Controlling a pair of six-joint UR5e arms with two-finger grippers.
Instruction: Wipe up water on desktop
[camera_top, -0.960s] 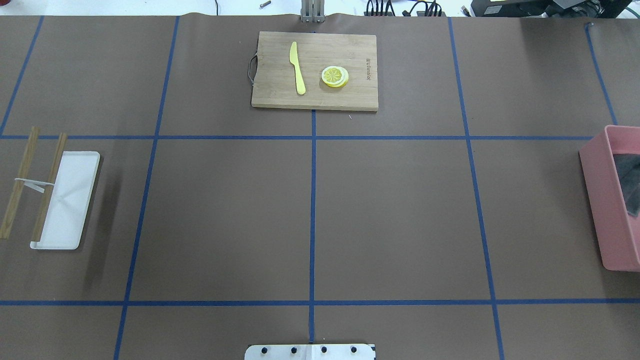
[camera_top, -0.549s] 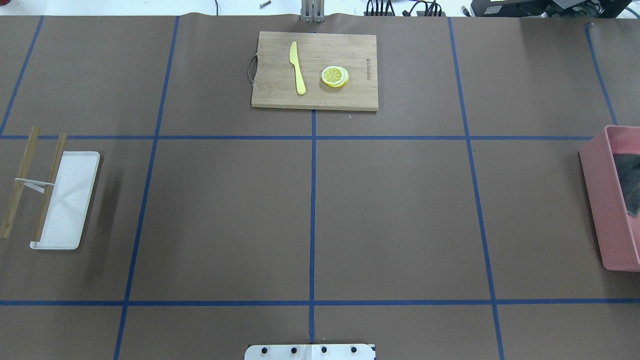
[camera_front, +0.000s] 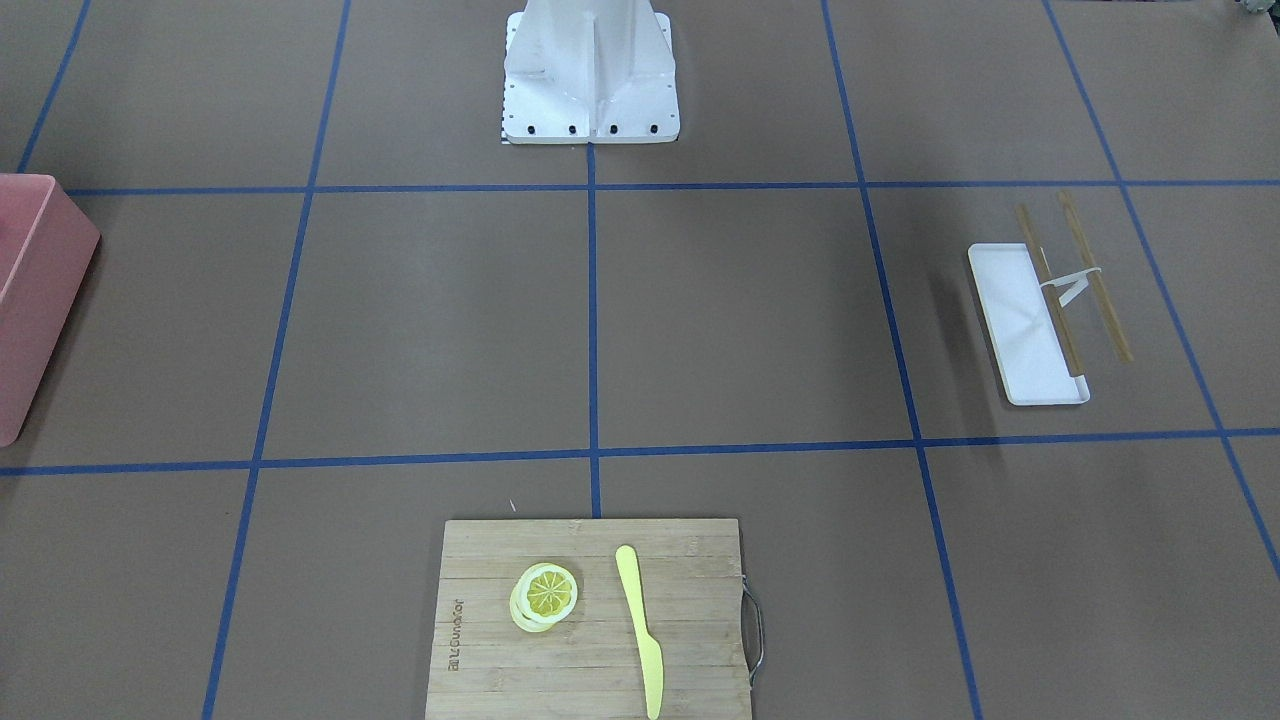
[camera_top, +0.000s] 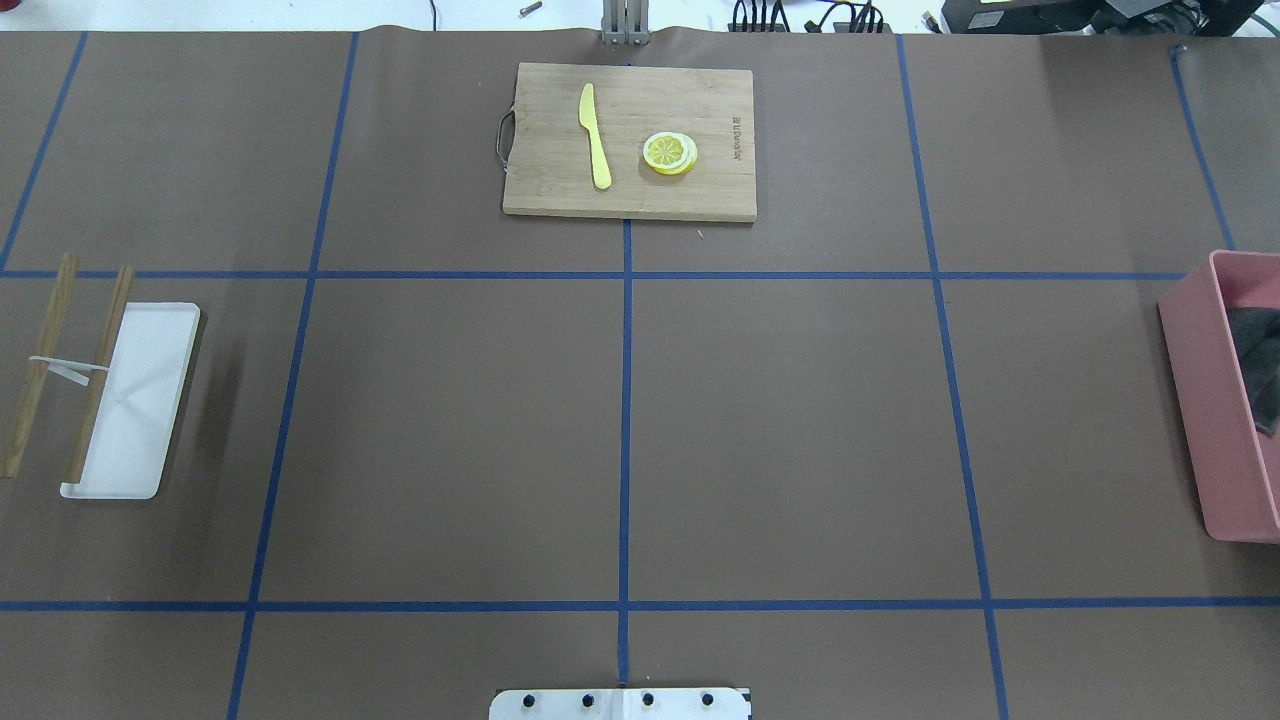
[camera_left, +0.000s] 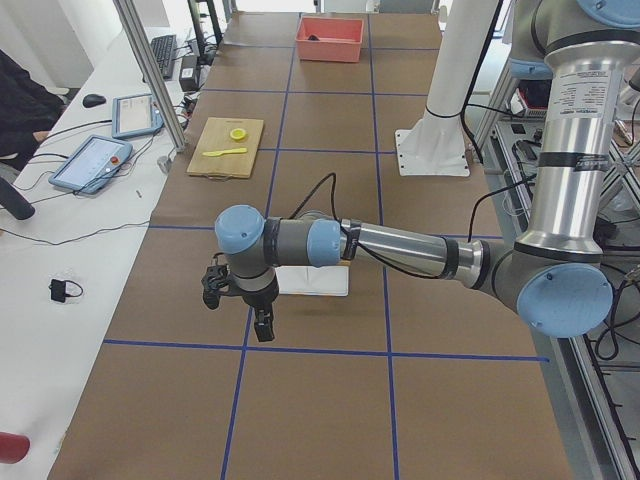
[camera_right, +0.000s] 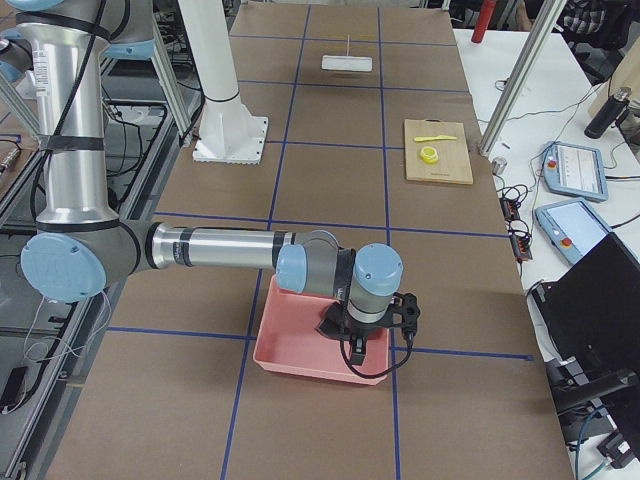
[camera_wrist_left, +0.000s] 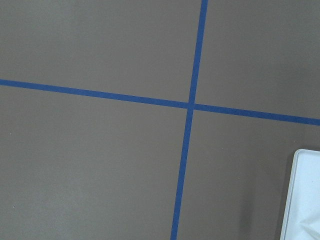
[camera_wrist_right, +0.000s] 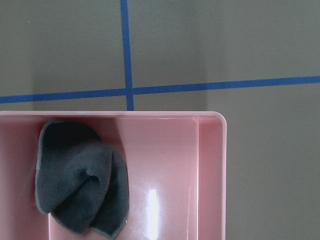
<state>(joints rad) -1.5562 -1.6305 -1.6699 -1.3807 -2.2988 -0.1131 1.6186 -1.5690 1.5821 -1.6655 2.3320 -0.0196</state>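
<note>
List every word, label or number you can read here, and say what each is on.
Engraved brand mark along one short edge of the cutting board: letters too small and blurred to read.
Screens of the tablets beside the table: too small to read.
On the desktop: no writing, only blue tape lines.

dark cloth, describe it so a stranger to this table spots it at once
On the brown desktop, at the end on the robot's right, stands a pink bin. Inside it lies a crumpled dark grey cloth, the only fabric on the table.
</note>
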